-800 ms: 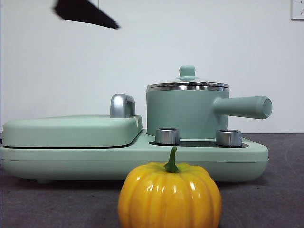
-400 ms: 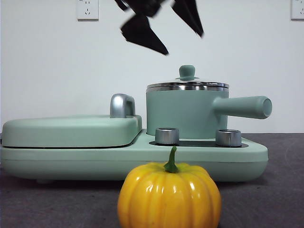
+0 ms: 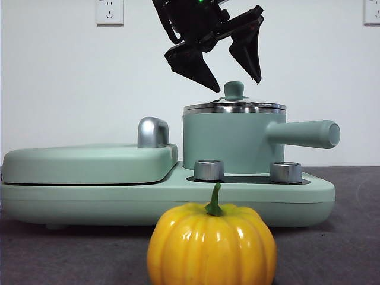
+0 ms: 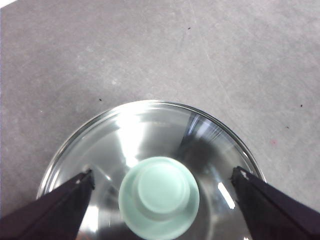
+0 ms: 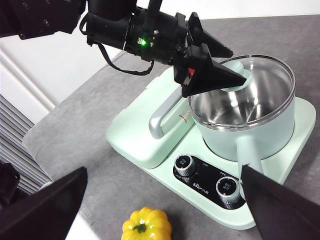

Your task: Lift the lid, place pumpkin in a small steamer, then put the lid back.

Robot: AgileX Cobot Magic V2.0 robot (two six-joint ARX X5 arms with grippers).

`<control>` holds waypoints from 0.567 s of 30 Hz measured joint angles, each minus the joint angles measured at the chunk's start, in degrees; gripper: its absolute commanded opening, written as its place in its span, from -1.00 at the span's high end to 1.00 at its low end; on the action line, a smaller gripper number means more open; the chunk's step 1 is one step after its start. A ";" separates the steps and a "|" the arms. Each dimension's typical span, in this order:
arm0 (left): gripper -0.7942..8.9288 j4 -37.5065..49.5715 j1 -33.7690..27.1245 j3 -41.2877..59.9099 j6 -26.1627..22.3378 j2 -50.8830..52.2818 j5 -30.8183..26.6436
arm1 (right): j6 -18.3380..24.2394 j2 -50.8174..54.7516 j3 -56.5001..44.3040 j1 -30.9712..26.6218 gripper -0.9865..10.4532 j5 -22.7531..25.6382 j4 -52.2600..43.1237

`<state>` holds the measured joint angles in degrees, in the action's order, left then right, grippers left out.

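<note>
The small steamer (image 3: 228, 142) stands on the right half of a mint-green cooker, its straight side handle (image 3: 306, 133) pointing right. On it rests the glass lid (image 3: 234, 107), whose mint knob (image 4: 159, 197) sits centred below my left gripper (image 4: 164, 172). That gripper (image 3: 237, 83) is open, its two jaws straddling the knob from just above without touching it. The yellow-orange pumpkin (image 3: 211, 246) lies on the grey table in front of the cooker. High above the table's near side my right gripper (image 5: 164, 170) hangs open and holds nothing, above the pumpkin (image 5: 146, 227).
The cooker base (image 3: 297, 196) carries two steel dials (image 3: 209, 170) at its front. Its left half is covered by a wide flat griddle cover (image 3: 89, 163) with a chrome handle (image 3: 152, 132). A white wall stands close behind.
The left gripper has come in from the upper left and dropped down until its open jaws are around the lid's knob. Pumpkin, lid and steamer have stayed put.
</note>
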<state>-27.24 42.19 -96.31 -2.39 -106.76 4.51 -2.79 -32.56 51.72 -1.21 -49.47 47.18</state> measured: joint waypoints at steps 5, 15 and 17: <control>0.15 -0.37 0.48 -0.02 -2.32 -0.39 -0.07 | 0.00 0.00 0.00 0.00 -0.03 0.02 -0.02; 0.63 -0.09 0.42 -0.07 -2.67 -0.59 -0.61 | -0.48 0.00 0.00 0.00 -0.03 0.00 -0.02; 0.74 -0.24 0.42 -0.20 -2.71 -0.59 -0.61 | -0.55 0.00 0.00 0.00 -0.03 0.00 -0.02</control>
<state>-27.49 42.61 -96.51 -5.10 -107.35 3.90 -3.33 -32.56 51.72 -1.21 -49.47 47.16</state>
